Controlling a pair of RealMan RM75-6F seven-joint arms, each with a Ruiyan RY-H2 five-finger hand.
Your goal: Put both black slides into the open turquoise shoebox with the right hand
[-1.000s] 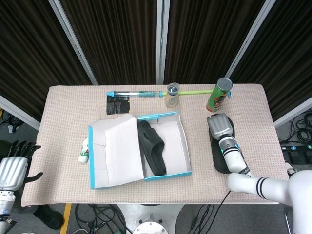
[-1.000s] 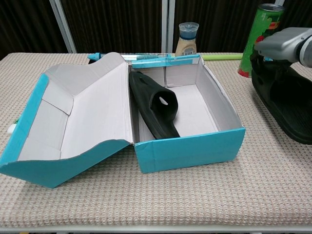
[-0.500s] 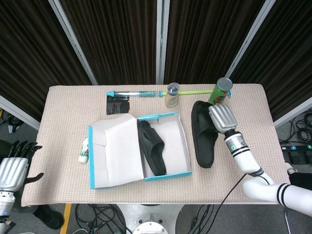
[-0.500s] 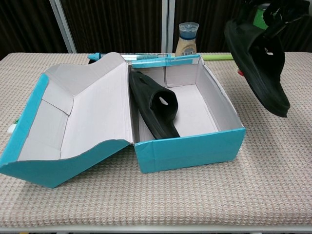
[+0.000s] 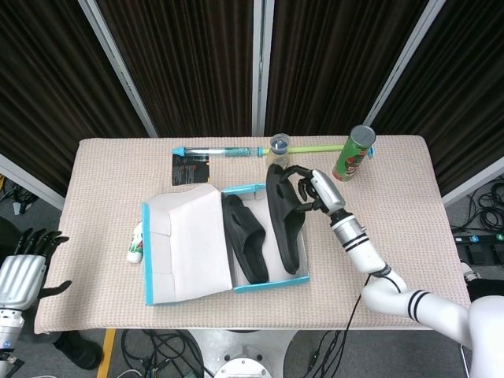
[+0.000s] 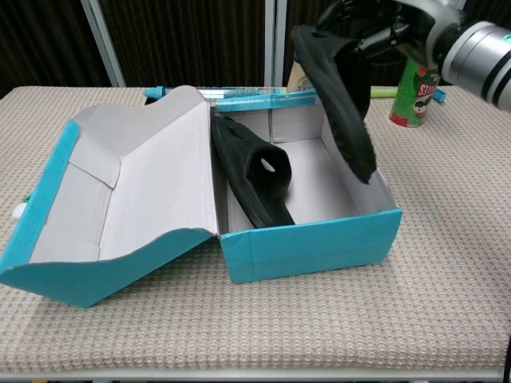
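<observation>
The open turquoise shoebox [image 5: 266, 189] [image 6: 311, 241] sits mid-table with its lid [image 5: 185, 244] [image 6: 128, 191] folded out to the left. One black slide [image 5: 246, 238] [image 6: 254, 174] leans on edge against the box's left wall. My right hand [image 5: 313, 187] [image 6: 391, 28] grips the second black slide [image 5: 285, 220] [image 6: 339, 100] by its strap end, holding it tilted in the air above the right half of the box, heel pointing down. My left hand [image 5: 20, 272] hangs off the table's left edge, fingers apart and holding nothing.
A green can [image 5: 353, 153] [image 6: 415, 92] stands at the back right. A small lidded jar [image 5: 278, 153], a turquoise tube [image 5: 216, 150], a green stick [image 5: 319, 147] and a black card [image 5: 191, 168] lie along the back. A small bottle [image 5: 135, 242] lies left of the lid.
My right hand has lifted the second slide off the table at the right and carried it left, from beside the box to above the box's right half.
</observation>
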